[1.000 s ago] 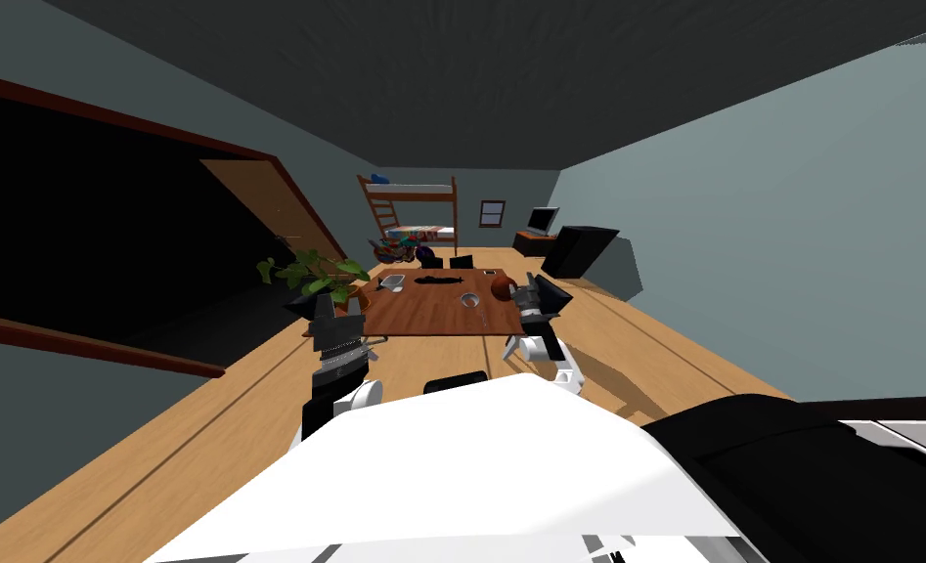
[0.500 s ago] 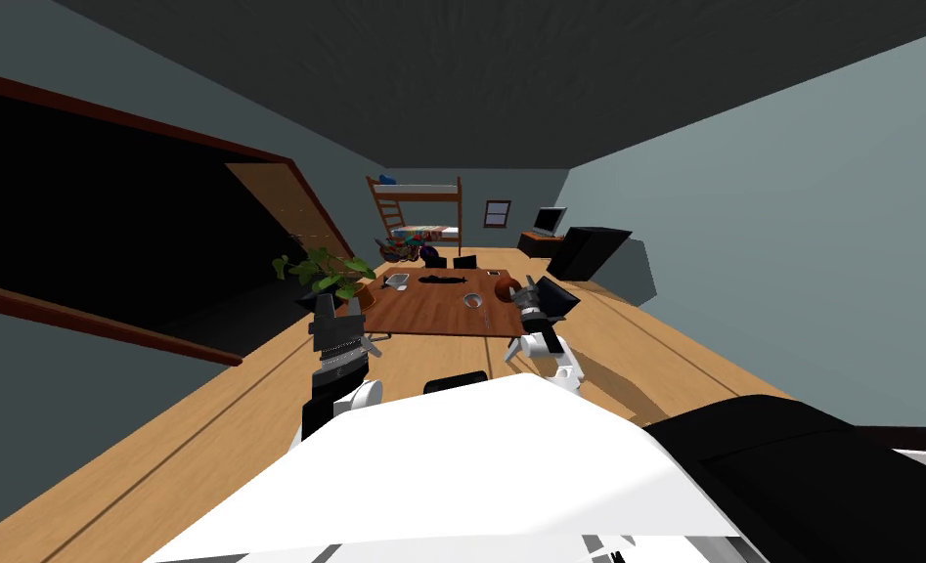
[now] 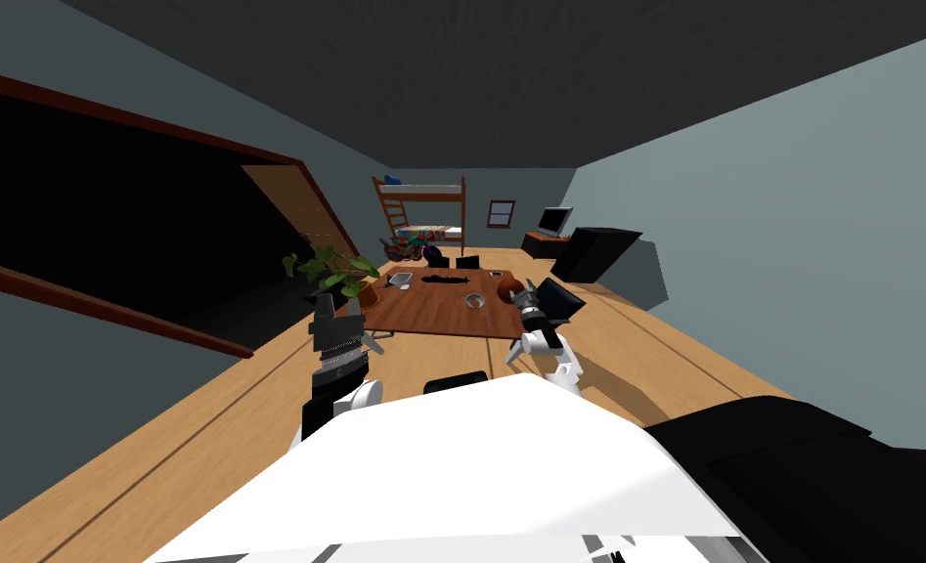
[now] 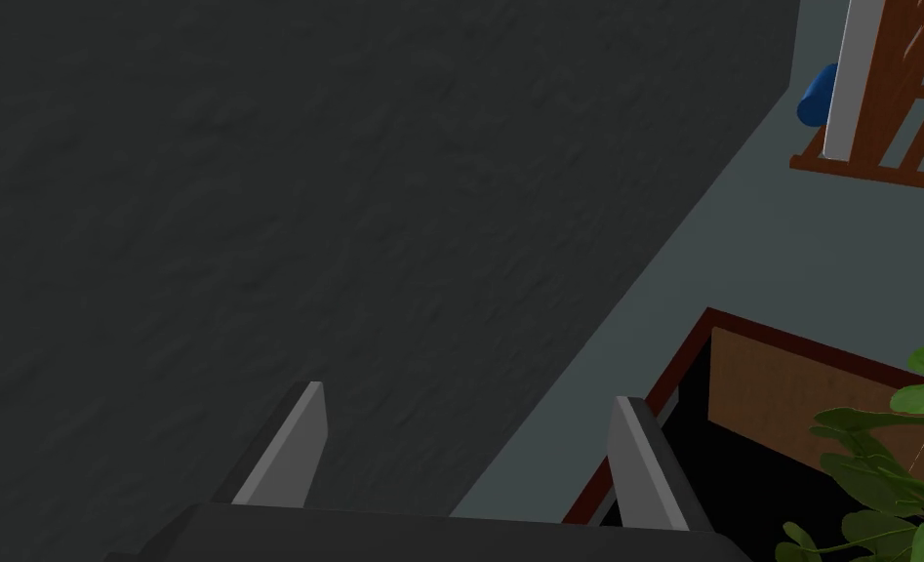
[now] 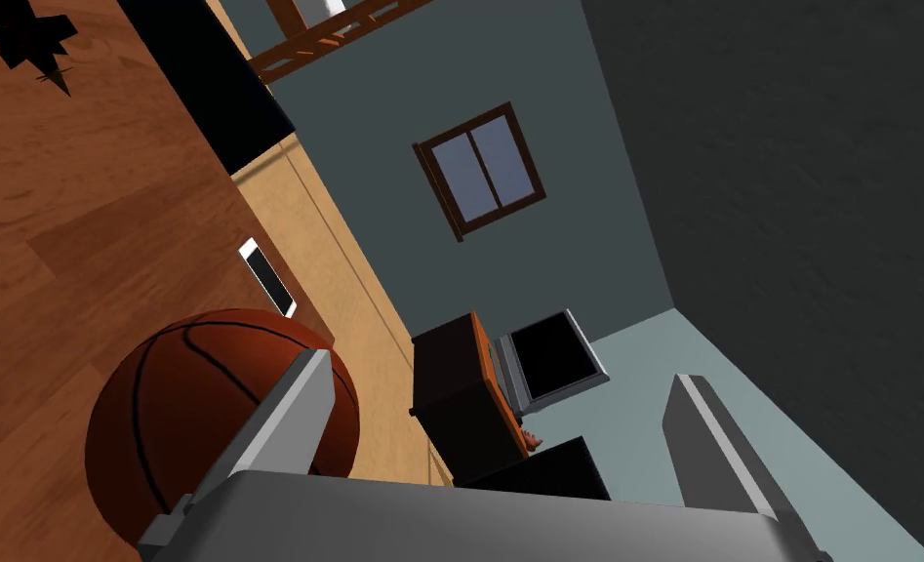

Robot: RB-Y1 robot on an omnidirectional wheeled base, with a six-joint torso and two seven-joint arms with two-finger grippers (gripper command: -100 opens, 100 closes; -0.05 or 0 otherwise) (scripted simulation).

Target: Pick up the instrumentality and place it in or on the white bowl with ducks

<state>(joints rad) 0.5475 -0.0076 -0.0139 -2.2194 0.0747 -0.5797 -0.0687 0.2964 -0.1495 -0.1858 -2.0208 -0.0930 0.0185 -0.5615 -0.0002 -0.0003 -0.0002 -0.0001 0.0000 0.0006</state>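
Two grippers up at the near end of one table [image 3: 431,315]: left gripper [image 4: 469,395] has its fingers wide apart, empty; right gripper [image 5: 503,369] the same, empty, near one ball [image 5: 186,410]. One phone [image 5: 267,278] lies just past the ball, at the table edge. One bowl [image 3: 472,300] sits left of the ball. Farther on are one flat black object [image 3: 446,280], one tray [image 3: 399,281] and one plant [image 3: 329,267] — then two chairs [image 3: 436,260] and one bunk bed [image 3: 421,210]. Which item is the one to lift — cannot tell.
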